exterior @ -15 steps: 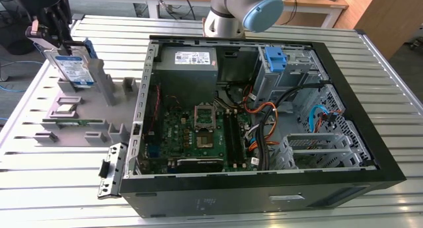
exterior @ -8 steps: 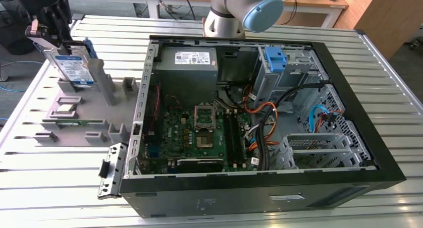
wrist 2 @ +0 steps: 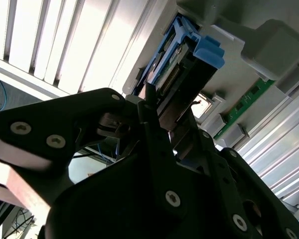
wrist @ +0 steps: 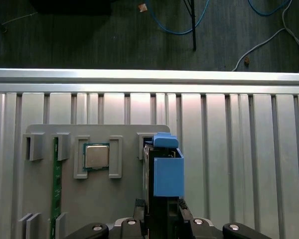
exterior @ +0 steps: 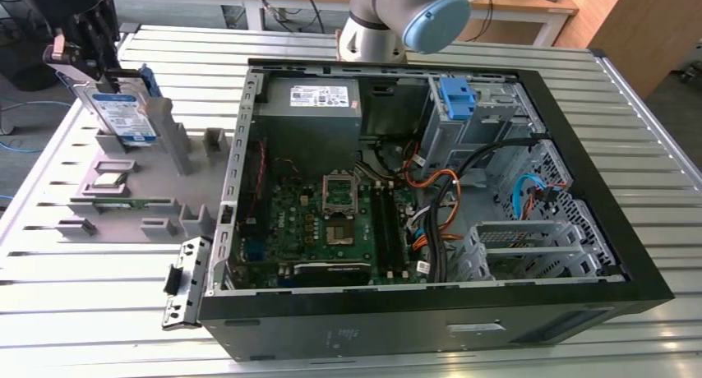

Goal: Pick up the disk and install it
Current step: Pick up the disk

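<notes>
The disk (exterior: 118,115), upright near the table's (exterior: 66,312) far corner on the exterior view's left, its upper end clamped tight in the gripper (exterior: 97,70). White-and-blue label facing out, print too small to read. Lower end at the grey holder (exterior: 164,177), with more of it nearer and the computer case (exterior: 625,263) just beside.

In the second wrist view, black fingers (wrist 2: 152,129) pressed against the disk (wrist 2: 189,79), blue bracket (wrist 2: 209,50) at its end.

In the first wrist view, disk (wrist: 149,174) projecting from the gripper (wrist: 162,221) over the holder (wrist: 124,199), near a chip (wrist: 96,157) and a green memory stick (wrist: 55,184). Bare slats (wrist: 239,149) out to the table's edge.

disk (exterior: 123,119): silver, white-blue label | bracket (wrist: 168,174): blue | tool (wrist: 163,215): apparently black
</notes>
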You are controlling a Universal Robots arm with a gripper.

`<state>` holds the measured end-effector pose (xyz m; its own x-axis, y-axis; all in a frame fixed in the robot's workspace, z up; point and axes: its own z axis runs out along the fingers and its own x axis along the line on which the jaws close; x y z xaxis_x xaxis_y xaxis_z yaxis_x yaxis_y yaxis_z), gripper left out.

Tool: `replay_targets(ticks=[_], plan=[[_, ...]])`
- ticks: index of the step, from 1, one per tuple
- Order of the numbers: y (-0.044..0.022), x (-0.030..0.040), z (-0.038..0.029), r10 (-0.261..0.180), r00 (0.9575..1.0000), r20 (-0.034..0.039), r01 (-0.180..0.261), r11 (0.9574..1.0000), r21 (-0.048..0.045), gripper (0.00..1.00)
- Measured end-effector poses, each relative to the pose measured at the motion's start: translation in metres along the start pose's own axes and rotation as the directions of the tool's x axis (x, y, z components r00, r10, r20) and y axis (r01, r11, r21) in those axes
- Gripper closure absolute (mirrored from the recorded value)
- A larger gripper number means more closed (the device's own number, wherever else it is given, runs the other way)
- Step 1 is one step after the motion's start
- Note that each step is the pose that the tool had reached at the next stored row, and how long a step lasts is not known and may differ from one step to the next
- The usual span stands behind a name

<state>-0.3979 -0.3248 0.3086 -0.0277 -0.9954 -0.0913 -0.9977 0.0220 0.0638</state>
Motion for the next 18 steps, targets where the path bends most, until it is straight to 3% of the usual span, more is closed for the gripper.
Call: replay_targets(ticks=[18], plan=[[-0.0009,0.0013,0.0138,-0.001,1.0000,0.0000,0.001,1.0000,0.0021,0.65]])
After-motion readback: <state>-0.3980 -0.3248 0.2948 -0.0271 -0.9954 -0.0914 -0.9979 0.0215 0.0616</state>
